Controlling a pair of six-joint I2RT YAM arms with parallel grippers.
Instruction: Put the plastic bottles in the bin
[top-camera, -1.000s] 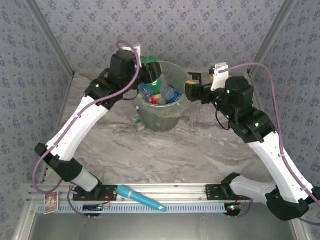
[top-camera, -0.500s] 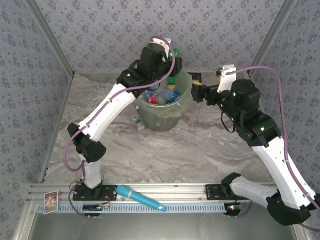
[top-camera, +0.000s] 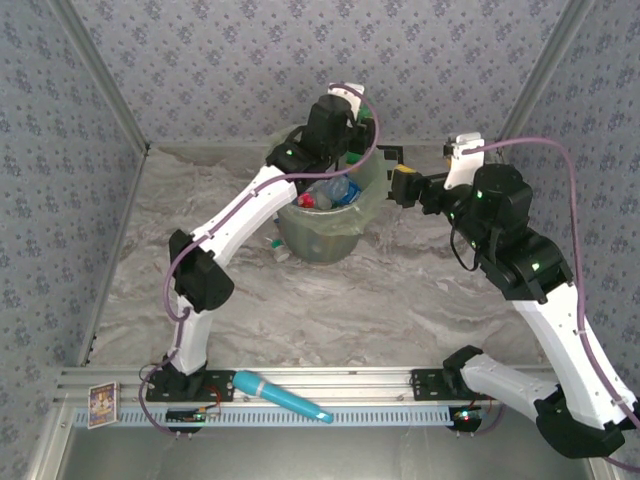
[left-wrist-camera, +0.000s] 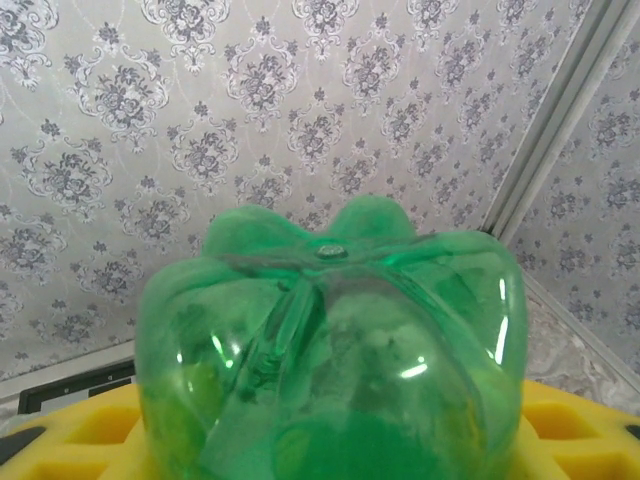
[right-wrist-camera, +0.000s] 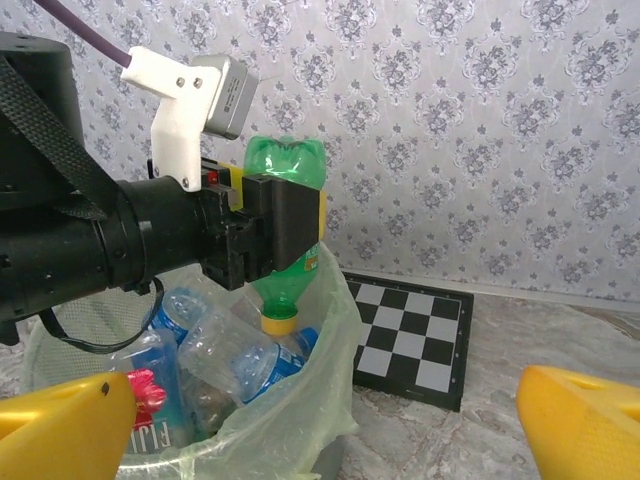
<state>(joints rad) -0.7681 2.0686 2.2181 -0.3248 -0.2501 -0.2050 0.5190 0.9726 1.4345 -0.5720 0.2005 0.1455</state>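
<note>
Bottle (right-wrist-camera: 287, 162), green, clamped in left gripper (right-wrist-camera: 285, 225), hangs cap-down over the bin (right-wrist-camera: 330, 330), per right wrist view; right gripper (top-camera: 400, 184) gapes empty.

Lab booth — wallpapered panels (top-camera: 200, 60), aluminium frame (top-camera: 370, 385)

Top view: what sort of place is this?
Likely a robot test booth: patterned wall panels in metal framing enclose a marble-look table, two robot arms are bolted at its edge.
</note>
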